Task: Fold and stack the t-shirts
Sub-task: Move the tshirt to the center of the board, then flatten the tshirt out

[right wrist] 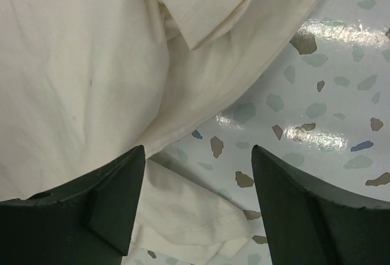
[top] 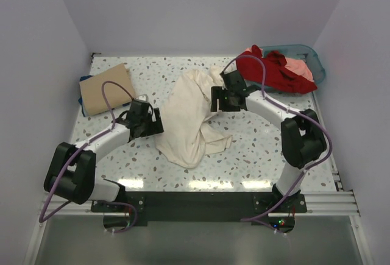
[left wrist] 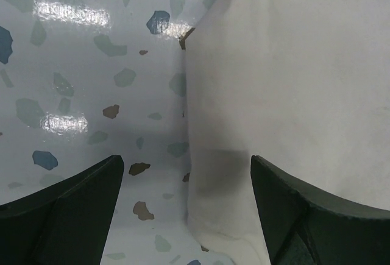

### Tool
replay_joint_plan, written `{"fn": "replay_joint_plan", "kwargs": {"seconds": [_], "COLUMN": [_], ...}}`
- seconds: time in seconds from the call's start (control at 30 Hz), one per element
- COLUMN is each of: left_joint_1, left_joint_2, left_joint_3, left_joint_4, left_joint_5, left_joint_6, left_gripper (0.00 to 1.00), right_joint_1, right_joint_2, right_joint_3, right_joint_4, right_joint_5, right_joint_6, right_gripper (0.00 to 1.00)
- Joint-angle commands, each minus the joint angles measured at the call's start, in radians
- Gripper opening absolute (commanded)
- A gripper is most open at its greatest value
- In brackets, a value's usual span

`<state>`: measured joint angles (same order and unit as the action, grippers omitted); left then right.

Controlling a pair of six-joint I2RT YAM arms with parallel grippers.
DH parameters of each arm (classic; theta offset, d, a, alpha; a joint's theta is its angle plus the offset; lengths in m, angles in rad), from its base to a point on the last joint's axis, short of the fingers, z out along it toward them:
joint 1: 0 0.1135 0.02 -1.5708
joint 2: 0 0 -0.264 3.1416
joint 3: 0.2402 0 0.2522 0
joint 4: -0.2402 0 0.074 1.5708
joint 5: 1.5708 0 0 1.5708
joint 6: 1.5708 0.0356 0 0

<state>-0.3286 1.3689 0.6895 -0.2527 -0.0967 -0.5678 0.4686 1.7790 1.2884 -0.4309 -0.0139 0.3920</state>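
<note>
Nearest the overhead camera ran the dark rail (top: 195, 199) that carried both arms, and beyond it spread the speckled table (top: 262, 155), the largest thing in view. Next in size, the cream t-shirt (top: 189, 116) lay crumpled at the middle of the table, between the two arms. It was bunched lengthwise with folds heaped at its far end and right side (not yet flat enough to fold, by the look of it).

At the far right corner the teal basket (top: 318, 61) held a red t-shirt (top: 268, 73) spilling over its rim and a salmon-pink t-shirt (top: 298, 67) beside it, probably waiting their turn. At the far left a tan t-shirt (top: 106, 88) lay folded over a dark blue t-shirt (top: 81, 100), of which only an edge showed. That seemed to be the finished stack, set well apart from the working area.

The left gripper (top: 156, 122) hung low at the cream t-shirt's left edge, jaws wide apart and empty. Its wrist view showed one finger (left wrist: 67, 210) over bare table and the other over cloth, straddling the hem as if lined up to pinch it. The right gripper (top: 215, 103) hovered over the upper right side of the cream t-shirt, jaws likewise apart with nothing between them, and cloth and a loose sleeve (right wrist: 195, 9) lay below.
</note>
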Motion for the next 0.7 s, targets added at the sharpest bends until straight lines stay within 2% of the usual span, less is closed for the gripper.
{"fn": "replay_joint_plan", "kwargs": {"seconds": [0.0, 0.23, 0.37, 0.53, 0.6, 0.63, 0.67], "left_joint_1": [-0.004, -0.004, -0.003, -0.003, -0.003, -0.003, -0.001], "left_joint_2": [0.021, 0.102, 0.134, 0.205, 0.219, 0.231, 0.236], "left_joint_3": [0.007, -0.001, 0.002, 0.036, 0.05, 0.054, 0.062], "left_joint_4": [-0.003, 0.042, 0.076, 0.093, 0.104, 0.107, 0.11], "left_joint_5": [0.025, 0.075, 0.08, 0.089, 0.091, 0.089, 0.086], "left_joint_6": [-0.023, -0.026, -0.023, -0.003, 0.005, 0.006, 0.011], "left_gripper": [0.9, 0.89, 0.82, 0.64, 0.49, 0.43, 0.3], "right_joint_1": [-0.002, -0.013, -0.033, -0.065, -0.074, -0.082, -0.084], "right_joint_2": [0.031, 0.153, 0.215, 0.301, 0.33, 0.339, 0.345], "right_joint_3": [0.066, 0.179, 0.253, 0.33, 0.348, 0.354, 0.371], "right_joint_4": [0.037, 0.053, 0.073, 0.064, 0.072, 0.078, 0.075], "right_joint_5": [0.073, 0.158, 0.167, 0.128, 0.103, 0.077, 0.069], "right_joint_6": [-0.002, -0.041, -0.035, -0.027, -0.024, -0.021, -0.021], "right_gripper": [0.73, 0.73, 0.72, 0.69, 0.65, 0.58, 0.53]}}
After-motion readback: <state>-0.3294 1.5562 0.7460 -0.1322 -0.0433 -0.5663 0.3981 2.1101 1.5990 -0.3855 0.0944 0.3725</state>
